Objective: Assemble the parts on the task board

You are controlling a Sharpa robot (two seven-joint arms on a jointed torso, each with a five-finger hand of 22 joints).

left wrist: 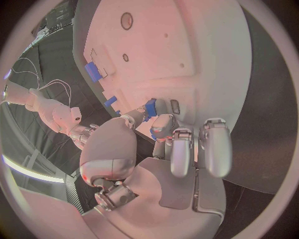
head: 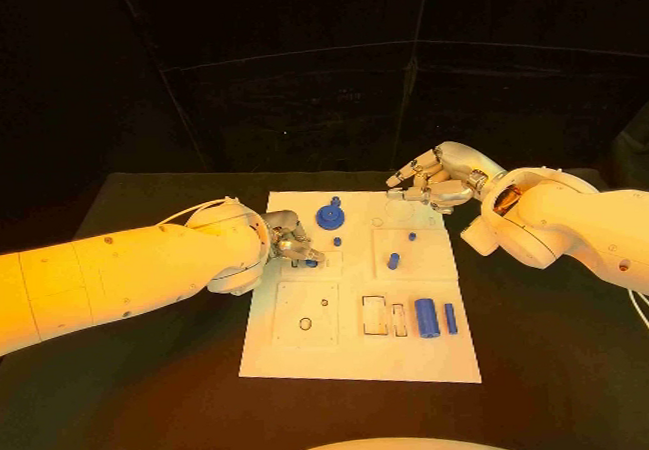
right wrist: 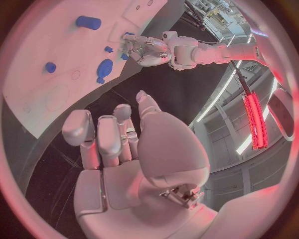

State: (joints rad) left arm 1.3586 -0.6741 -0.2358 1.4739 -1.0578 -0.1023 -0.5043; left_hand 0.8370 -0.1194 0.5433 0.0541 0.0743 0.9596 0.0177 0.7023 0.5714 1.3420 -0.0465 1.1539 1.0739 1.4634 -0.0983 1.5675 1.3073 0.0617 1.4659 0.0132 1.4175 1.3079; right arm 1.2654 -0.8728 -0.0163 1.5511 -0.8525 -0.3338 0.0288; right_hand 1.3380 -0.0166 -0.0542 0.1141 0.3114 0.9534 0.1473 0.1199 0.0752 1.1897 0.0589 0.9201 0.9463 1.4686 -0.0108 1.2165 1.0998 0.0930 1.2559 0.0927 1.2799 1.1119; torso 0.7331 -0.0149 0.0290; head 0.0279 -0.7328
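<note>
Because the left hand (head: 285,243) is working at the left edge of the task board (head: 309,358), the main risk sits there. It pinches a small blue part (left wrist: 150,107) between its fingertips, held above the board surface, just left of the blue disc-shaped part (head: 330,217) that stands near the far edge of the board. In the left wrist view the part is mostly in sight at the fingertips, but I cannot tell whether it is upright.

If the part is tilted when it is pushed, I think it may jam at the mouth of its socket, or slip out of the pinch and roll over the board. A hard push at the edge could also make the board slide on the black table (head: 159,392), and then the loose parts would shift: the two small blue pegs (head: 393,261) near the middle of the board, and the blue cylinder (head: 429,318) with the thin blue bar (head: 450,319) beside it, toward the near right corner.

The right hand (head: 427,185) is released; it holds nothing, its fingers are loosely bent, and it hovers just beyond the far right corner of the board. It does not steady the board, so nothing resists a slide.
</note>
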